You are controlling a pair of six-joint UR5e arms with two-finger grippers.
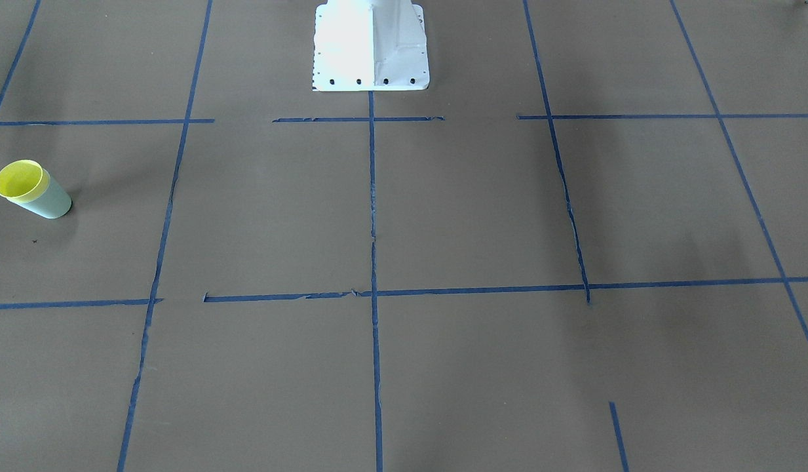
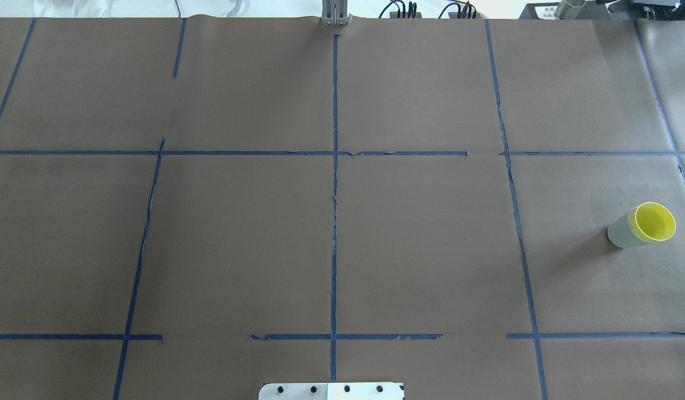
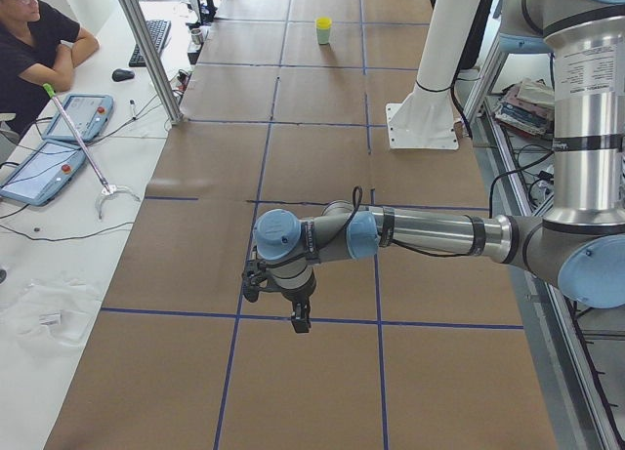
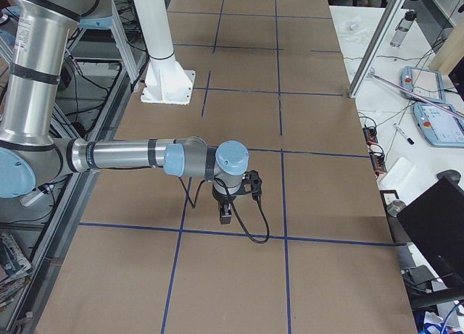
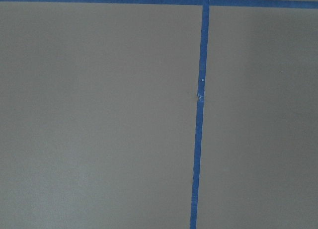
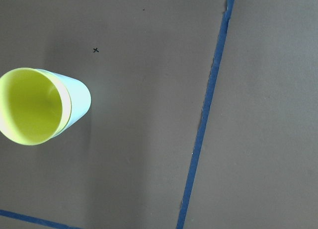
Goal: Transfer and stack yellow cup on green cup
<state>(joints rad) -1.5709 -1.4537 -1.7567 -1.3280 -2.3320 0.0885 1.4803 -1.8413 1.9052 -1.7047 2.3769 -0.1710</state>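
Observation:
The yellow cup (image 1: pixel 18 180) sits nested inside the green cup (image 1: pixel 50 203), upright on the brown table at my far right. Only its rim and inside show; the green wall shows below it. The pair also shows in the overhead view (image 2: pixel 655 221), in the right wrist view (image 6: pixel 27 112) and far off in the exterior left view (image 3: pixel 323 26). My left gripper (image 3: pixel 298 318) hangs over the table's left end. My right gripper (image 4: pixel 226 216) hangs above the table beside the cups, which are hidden in that view. Neither touches a cup. Both grippers are wide open.
Blue tape lines (image 2: pixel 334 166) grid the brown paper. The white robot base (image 1: pixel 371 46) stands at the table's near middle edge. An aluminium post (image 3: pixel 146 50) stands on the operators' side, with a seated person (image 3: pixel 29 40) and tablets (image 3: pixel 44 167) beyond it.

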